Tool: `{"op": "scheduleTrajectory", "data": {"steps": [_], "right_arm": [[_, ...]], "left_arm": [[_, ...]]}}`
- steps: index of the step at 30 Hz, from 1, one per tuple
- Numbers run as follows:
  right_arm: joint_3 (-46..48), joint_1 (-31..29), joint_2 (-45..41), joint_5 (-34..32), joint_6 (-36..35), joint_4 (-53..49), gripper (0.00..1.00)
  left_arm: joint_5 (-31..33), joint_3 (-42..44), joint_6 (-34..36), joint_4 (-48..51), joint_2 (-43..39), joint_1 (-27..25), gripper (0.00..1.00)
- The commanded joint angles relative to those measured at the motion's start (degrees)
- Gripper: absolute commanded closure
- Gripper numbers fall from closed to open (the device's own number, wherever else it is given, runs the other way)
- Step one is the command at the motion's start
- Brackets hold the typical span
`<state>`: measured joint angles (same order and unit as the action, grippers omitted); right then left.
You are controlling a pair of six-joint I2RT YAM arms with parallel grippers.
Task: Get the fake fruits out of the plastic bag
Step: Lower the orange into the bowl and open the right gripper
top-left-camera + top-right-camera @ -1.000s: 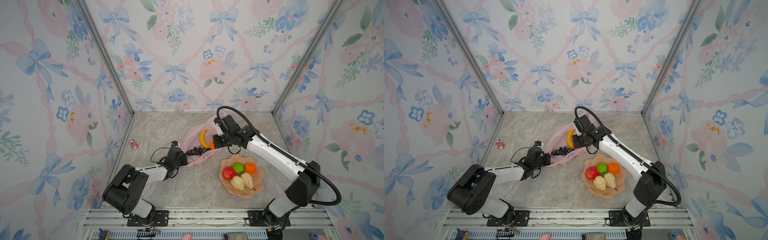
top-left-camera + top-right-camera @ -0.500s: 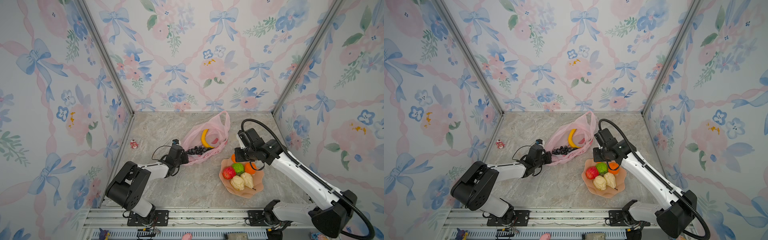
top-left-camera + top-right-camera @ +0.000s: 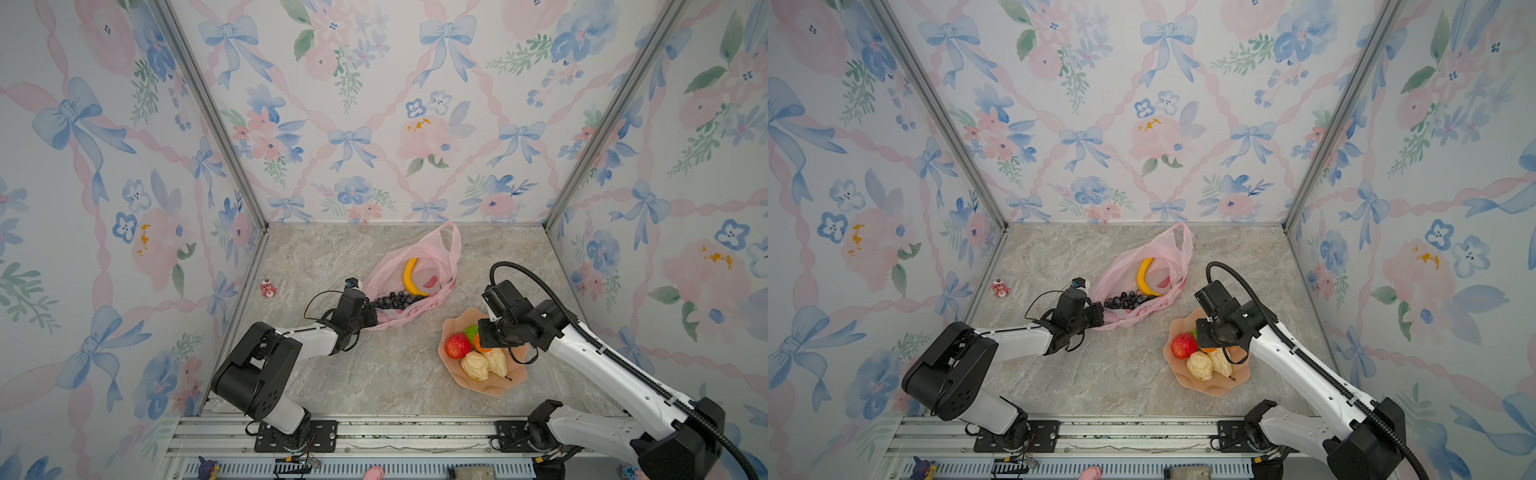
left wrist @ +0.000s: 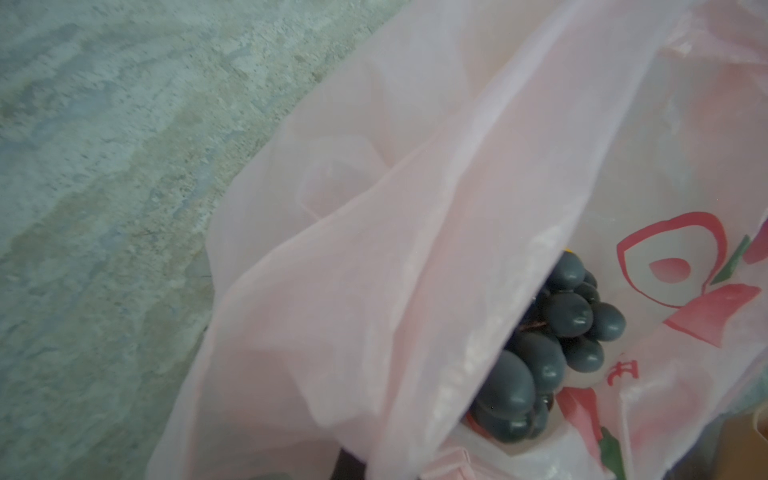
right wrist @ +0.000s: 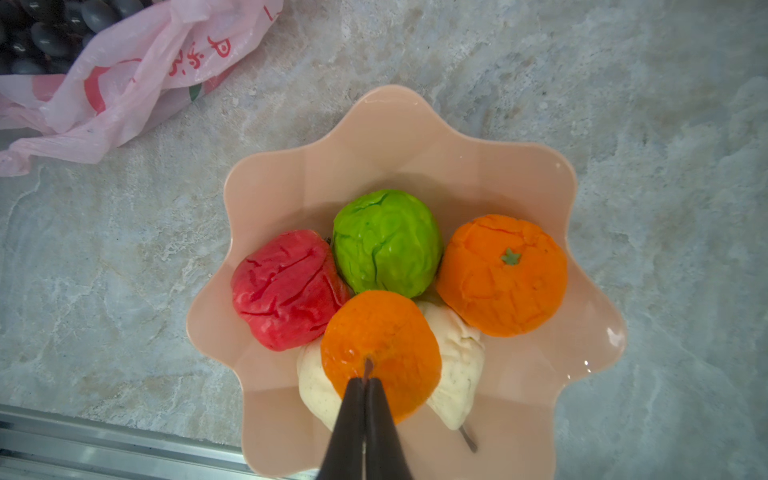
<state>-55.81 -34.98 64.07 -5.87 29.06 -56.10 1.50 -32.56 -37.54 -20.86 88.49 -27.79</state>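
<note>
The pink plastic bag (image 3: 432, 249) (image 3: 1163, 249) lies open on the marble floor. A yellow banana (image 3: 409, 278) and a dark grape bunch (image 3: 395, 299) (image 4: 540, 353) are inside it. My left gripper (image 3: 372, 318) is shut on the bag's near edge (image 4: 374, 208); its fingers are mostly hidden by the film. My right gripper (image 5: 365, 380) is shut on the stem of an orange (image 5: 380, 336), hanging over the peach plate (image 5: 374, 137). On the plate lie a red fruit (image 5: 286, 291), a green fruit (image 5: 386, 241), another orange (image 5: 503, 274) and two pale pears (image 3: 476, 365).
A tiny red-and-white figurine (image 3: 267, 287) (image 3: 1000, 288) stands by the left wall. The plate (image 3: 494, 386) sits front right, close to the metal rail at the front edge. Flowered walls close in the back and both sides.
My right arm has carried the orange from the bag's mouth toward the front and to the right, over the plate. The bag's far handle now stands free. The left arm has stayed put.
</note>
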Motion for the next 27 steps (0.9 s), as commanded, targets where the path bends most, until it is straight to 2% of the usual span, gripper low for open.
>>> {"op": "scheduleTrajectory", "data": {"steps": [1,18,27], "right_arm": [[2.27,-0.61,-1.40,-0.58,1.43,0.78,1.00],[5.40,-0.95,-0.94,-1.43,1.96,4.71,0.99],[3.35,-1.31,-0.97,-5.77,0.75,3.23,0.63]], "left_arm": [[-0.59,-1.37,0.86,0.88,0.97,-0.16,1.00],[-0.37,-0.86,0.16,0.89,-0.06,-0.25,1.00],[0.01,-0.49,0.17,0.87,-0.79,-0.27,1.00]]}}
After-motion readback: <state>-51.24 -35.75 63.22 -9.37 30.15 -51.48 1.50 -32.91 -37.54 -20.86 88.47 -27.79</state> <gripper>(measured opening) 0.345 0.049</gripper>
